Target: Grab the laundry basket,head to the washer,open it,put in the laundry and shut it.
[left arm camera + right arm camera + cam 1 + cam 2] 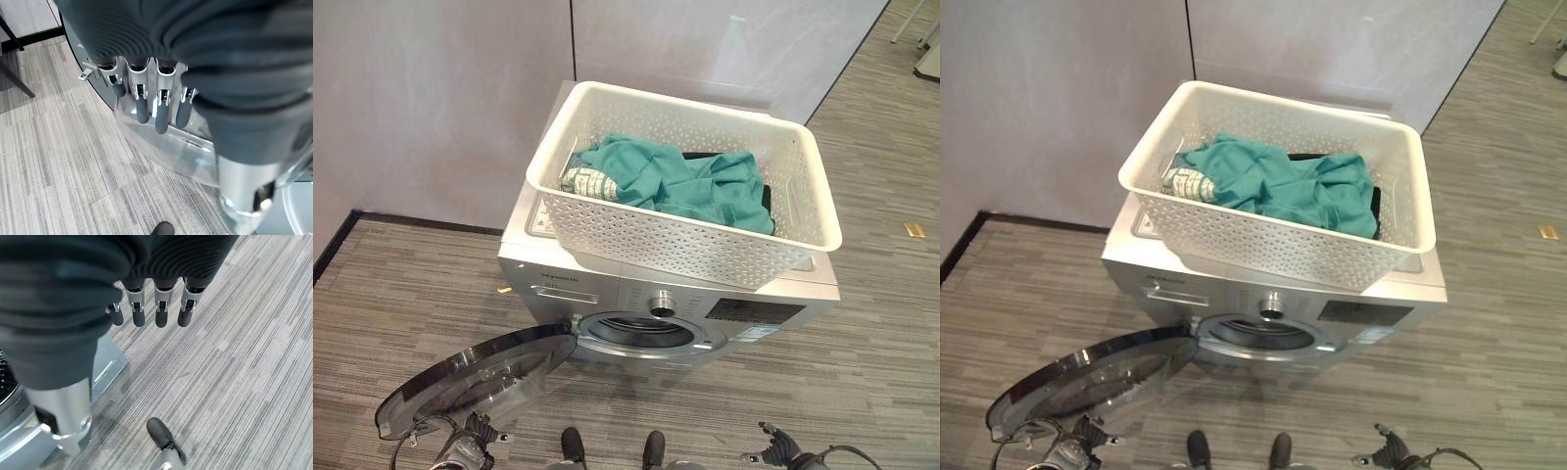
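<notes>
**Now the door is open, laundry comes next**

Already my white perforated plastic laundry basket (685,230) sits on the silver washer (607,279), teal cloth (690,181) crumpled inside. Its round glass door (475,377) hangs wide. My left hand (146,98) and right hand (156,308) dangle empty, fingers straight; next I lift the cloth into the drum.

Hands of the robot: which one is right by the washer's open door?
The left hand: its straight fingers hang over the open glass door. The right hand hangs over bare floor on the washer's other side.
</notes>
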Controlling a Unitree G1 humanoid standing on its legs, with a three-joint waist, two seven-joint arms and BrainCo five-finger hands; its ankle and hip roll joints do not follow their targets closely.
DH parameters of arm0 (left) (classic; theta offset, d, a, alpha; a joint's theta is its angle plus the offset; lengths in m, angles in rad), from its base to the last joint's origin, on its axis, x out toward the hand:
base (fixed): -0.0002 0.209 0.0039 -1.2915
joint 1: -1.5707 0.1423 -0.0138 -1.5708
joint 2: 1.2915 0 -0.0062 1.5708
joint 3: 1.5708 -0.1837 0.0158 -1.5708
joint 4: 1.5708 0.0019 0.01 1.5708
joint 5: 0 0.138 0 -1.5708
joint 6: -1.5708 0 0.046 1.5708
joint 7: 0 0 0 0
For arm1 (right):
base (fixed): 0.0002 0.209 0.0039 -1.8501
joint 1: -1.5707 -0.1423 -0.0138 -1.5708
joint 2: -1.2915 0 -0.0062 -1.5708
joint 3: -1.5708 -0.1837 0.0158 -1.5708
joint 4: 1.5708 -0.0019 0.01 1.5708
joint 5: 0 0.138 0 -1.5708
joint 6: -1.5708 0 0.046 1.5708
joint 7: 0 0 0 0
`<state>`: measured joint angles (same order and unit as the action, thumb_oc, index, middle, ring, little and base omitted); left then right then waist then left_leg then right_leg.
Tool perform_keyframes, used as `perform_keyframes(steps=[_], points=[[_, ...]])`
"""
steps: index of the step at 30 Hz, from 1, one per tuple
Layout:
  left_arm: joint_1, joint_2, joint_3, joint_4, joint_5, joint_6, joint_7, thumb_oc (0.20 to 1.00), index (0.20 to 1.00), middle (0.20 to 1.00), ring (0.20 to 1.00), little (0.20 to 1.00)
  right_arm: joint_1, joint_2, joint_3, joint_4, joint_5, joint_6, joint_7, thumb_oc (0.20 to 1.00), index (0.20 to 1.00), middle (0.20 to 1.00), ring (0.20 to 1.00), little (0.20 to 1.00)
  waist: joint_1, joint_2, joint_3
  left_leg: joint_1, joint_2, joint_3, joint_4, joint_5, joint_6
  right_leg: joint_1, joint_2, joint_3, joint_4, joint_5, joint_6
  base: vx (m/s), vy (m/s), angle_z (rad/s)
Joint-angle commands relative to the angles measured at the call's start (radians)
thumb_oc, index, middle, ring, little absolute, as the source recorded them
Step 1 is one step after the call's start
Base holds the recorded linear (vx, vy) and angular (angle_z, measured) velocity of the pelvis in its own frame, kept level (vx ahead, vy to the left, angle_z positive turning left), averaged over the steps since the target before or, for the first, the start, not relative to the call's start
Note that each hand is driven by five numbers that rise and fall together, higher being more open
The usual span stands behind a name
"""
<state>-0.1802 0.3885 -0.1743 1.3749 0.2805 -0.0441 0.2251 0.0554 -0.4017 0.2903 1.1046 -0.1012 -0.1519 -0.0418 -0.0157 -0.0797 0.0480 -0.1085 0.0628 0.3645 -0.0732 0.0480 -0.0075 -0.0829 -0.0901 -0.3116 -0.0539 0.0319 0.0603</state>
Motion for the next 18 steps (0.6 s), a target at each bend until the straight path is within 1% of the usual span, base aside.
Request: perform_keyframes(steps=[1,4,8,11,12,15,17,18], points=[[-0.029,0.010,0.015,0.029,-0.029,-0.023,0.020,1.000,1.000,1.000,1.000,1.000,0.031,-0.004,-0.092,-0.017,0.089,-0.015,-0.016,1.000,1.000,1.000,1.000,1.000,-0.014,-0.011,-0.020,-0.007,0.039,0.035,-0.014,0.055,-0.072,0.001,-0.190,-0.009,-0.011,0.188,0.177,-0.01,-0.032,0.07],[0.024,-0.004,0.046,0.055,-0.039,-0.024,-0.005,1.000,1.000,1.000,1.000,1.000,0.081,-0.016,-0.136,-0.046,0.106,-0.018,-0.006,1.000,1.000,1.000,1.000,1.000,-0.027,0.002,-0.043,0.013,0.041,0.035,-0.014,0.056,-0.076,0.016,-0.190,-0.008,-0.014,0.189,0.176,0.00,-0.046,0.15],[0.097,-0.025,0.104,0.106,-0.049,-0.021,-0.039,1.000,1.000,1.000,1.000,1.000,0.128,-0.037,-0.226,-0.074,0.152,-0.016,0.000,1.000,1.000,1.000,1.000,1.000,-0.038,0.013,-0.072,0.064,0.044,0.059,-0.014,0.049,-0.077,0.043,-0.187,0.006,-0.010,0.179,0.173,0.02,-0.051,-0.04],[0.136,-0.049,0.135,0.122,-0.057,-0.017,-0.057,1.000,1.000,1.000,1.000,1.000,0.162,-0.052,-0.280,-0.131,0.188,-0.019,0.006,1.000,1.000,1.000,1.000,1.000,-0.043,0.017,-0.087,0.089,0.044,0.070,-0.014,0.045,-0.075,0.061,-0.185,0.011,-0.009,0.171,0.171,0.01,-0.041,-0.20],[0.136,-0.049,0.135,0.122,-0.057,-0.017,-0.057,1.000,1.000,1.000,1.000,1.000,0.162,-0.052,-0.280,-0.131,0.188,-0.019,0.006,1.000,1.000,1.000,1.000,1.000,-0.043,0.017,-0.087,0.089,0.044,0.070,-0.014,0.044,-0.075,0.061,-0.185,0.011,-0.009,0.171,0.171,-0.01,-0.034,0.03],[0.158,-0.068,0.151,0.122,-0.069,-0.024,-0.069,1.000,1.000,1.000,1.000,1.000,0.195,-0.083,-0.314,-0.217,0.200,-0.026,0.021,1.000,1.000,1.000,1.000,1.000,-0.050,0.017,-0.098,0.101,0.046,0.073,-0.014,0.044,-0.077,0.066,-0.185,0.011,-0.012,0.175,0.170,-0.01,-0.012,-0.01],[0.161,-0.072,0.151,0.121,-0.070,-0.026,-0.072,1.000,1.000,1.000,1.000,1.000,0.203,-0.095,-0.319,-0.229,0.197,-0.025,0.026,1.000,1.000,1.000,1.000,1.000,-0.051,0.017,-0.100,0.101,0.046,0.073,-0.014,0.044,-0.078,0.067,-0.183,0.011,-0.013,0.175,0.170,-0.01,-0.010,-0.02],[0.166,-0.074,0.154,0.112,-0.068,-0.025,-0.079,1.000,1.000,1.000,1.000,1.000,0.223,-0.138,-0.324,-0.312,0.156,-0.024,0.037,1.000,1.000,1.000,1.000,1.000,-0.053,0.014,-0.102,0.103,0.050,0.075,-0.014,0.044,-0.080,0.066,-0.181,0.012,-0.016,0.175,0.170,0.00,0.000,0.00]])
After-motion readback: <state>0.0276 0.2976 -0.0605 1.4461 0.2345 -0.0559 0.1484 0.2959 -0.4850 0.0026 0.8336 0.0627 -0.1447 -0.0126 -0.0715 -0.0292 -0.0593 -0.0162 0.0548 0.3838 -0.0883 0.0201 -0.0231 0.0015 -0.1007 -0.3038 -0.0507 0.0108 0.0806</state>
